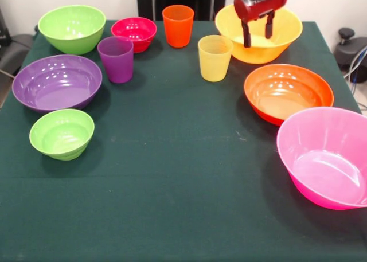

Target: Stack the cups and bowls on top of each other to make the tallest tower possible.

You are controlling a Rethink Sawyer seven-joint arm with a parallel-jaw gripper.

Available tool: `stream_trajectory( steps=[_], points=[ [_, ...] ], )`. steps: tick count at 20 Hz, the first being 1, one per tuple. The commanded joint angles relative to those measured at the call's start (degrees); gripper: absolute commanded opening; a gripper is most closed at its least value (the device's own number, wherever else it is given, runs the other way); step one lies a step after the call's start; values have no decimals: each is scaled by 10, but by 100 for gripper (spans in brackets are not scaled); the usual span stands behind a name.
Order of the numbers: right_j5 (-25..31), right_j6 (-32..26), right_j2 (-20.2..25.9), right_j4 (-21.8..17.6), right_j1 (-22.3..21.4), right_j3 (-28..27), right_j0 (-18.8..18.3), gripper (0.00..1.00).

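In the front view my gripper (258, 35) hangs open over the yellow-orange bowl (281, 44) at the back right, holding nothing. In front of that bowl sit the orange-red bowl (288, 92) and, nearest on the right, the large pink bowl (327, 156). The yellow cup (214, 57) stands just left of the gripper, the orange cup (178, 25) behind it, the purple cup (116, 59) further left. On the left lie the medium green bowl (72, 28), small red bowl (134, 33), purple bowl (57, 82) and small green bowl (62, 133). No tower stands; every piece sits apart.
A dark green cloth (172, 187) covers the table. Its right edge runs close to the pink bowl. Grey equipment with cables (351, 53) stands off the table at the right.
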Motion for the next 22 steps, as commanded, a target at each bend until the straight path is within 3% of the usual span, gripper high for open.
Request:
stream_trajectory(
  steps=[1, 5, 12, 14, 22],
  points=[
    [-56, 198, -76, 74, 30, -40, 43, 100],
    [-108, 286, -164, 153, 40, -42, 106, 100],
    [-137, 381, -192, 264, 47, -11, 132, 100],
    [-134, 391, -189, 277, 52, -14, 127, 100],
    [-114, 393, -193, 251, 53, -30, 106, 100]
  ],
)
